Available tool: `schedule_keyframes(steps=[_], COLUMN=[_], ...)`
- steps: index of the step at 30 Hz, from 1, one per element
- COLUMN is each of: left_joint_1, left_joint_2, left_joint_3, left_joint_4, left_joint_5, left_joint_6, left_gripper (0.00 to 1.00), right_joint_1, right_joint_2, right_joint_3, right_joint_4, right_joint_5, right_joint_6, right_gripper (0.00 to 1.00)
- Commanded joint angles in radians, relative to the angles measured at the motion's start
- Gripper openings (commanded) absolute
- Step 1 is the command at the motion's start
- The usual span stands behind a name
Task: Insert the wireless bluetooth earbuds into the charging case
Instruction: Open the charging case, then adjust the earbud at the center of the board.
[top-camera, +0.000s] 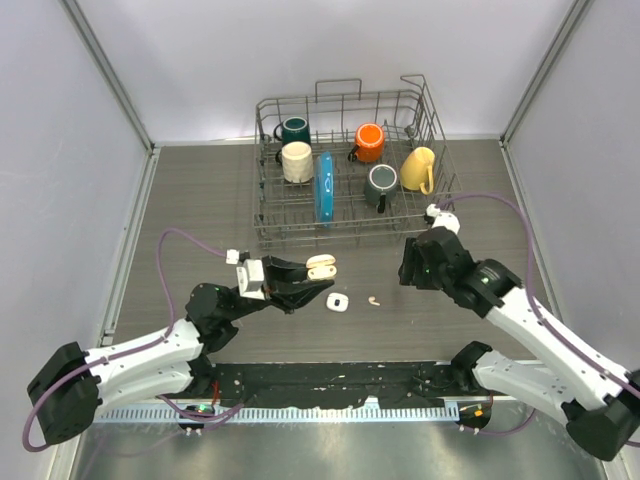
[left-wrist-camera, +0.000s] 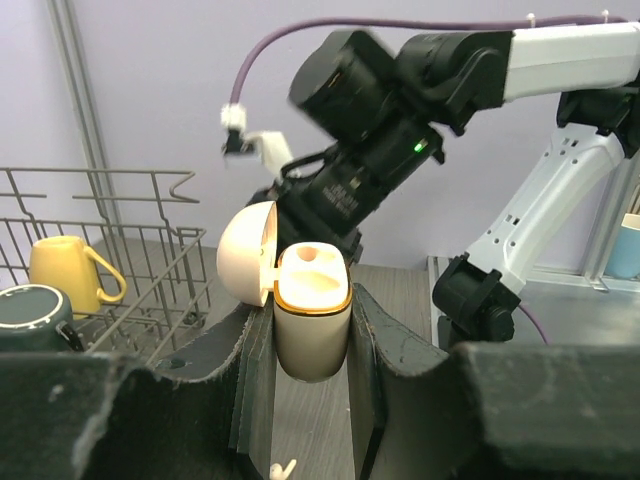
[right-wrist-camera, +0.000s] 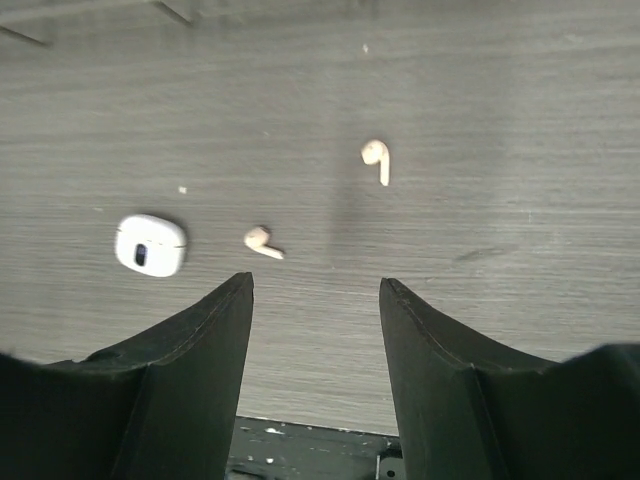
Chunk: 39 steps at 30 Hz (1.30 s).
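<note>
- Left pincer (left-wrist-camera: 310, 345): I find it pinching the charging case (left-wrist-camera: 312, 290), one finger on each flank.
- Charging case: it stands upright in the left wrist view. Its long axis is vertical and its open mouth points up. The lid stands open to the left on its hinge, and one round socket shows in the mouth.
- Right pincer (right-wrist-camera: 315, 285): fingers spread with nothing between them, hanging over the table (right-wrist-camera: 500, 100) and pointing down at it.
- First earbud (right-wrist-camera: 262, 241): it lies on the table just ahead of the right pincer's tips. Its long axis runs nearly level across the right wrist view, with the bud to the left and the stem pointing right.
- Second earbud (right-wrist-camera: 376, 160): it lies on the table farther out, apart from the first. Its long axis runs up and down in that view, and the stem points back toward the pincer.
- I note both earbuds lie outside the charging case.
- White closed case (right-wrist-camera: 150, 245): flat on the table, left of the first earbud and not touching it.
- Dish rack (top-camera: 350, 165): at the far side of the table, well apart, holding mugs.
</note>
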Motion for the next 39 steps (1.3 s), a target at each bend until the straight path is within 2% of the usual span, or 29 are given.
schedule_keyframes(steps=[1, 5, 10, 14, 29, 39], left_joint_1=[-0.003, -0.003, -0.003, -0.003, -0.003, -0.003], left_joint_2=[-0.02, -0.031, -0.054, -0.071, -0.086, -0.081], left_joint_3=[-0.002, -0.005, -0.01, -0.007, 0.002, 0.005], left_joint_4=[0.007, 0.001, -0.025, -0.054, -0.088, -0.096], left_joint_5=[-0.003, 0.002, 0.0, 0.003, -0.007, -0.009], left_joint_6=[0.017, 0.019, 0.032, 0.048, 0.077, 0.074], left_gripper=[0.0, 0.0, 0.0, 0.0, 0.0, 0.0], right_joint_1=[-0.04, -0.112, -0.14, -0.192, -0.252, -0.281], right_joint_2=[0.072, 0.133, 0.216, 0.283, 0.391, 0.477], right_joint_3=[-0.073, -0.115, -0.119, -0.139, -0.256, -0.262], right_joint_4=[0.085, 0.147, 0.205, 0.28, 0.573, 0.634], right_joint_5=[-0.039, -0.099, -0.06, -0.129, -0.14, -0.191], right_joint_6=[-0.05, -0.08, -0.134, -0.145, -0.123, -0.125], right_gripper=[0.59, 0.59, 0.59, 0.59, 0.55, 0.5])
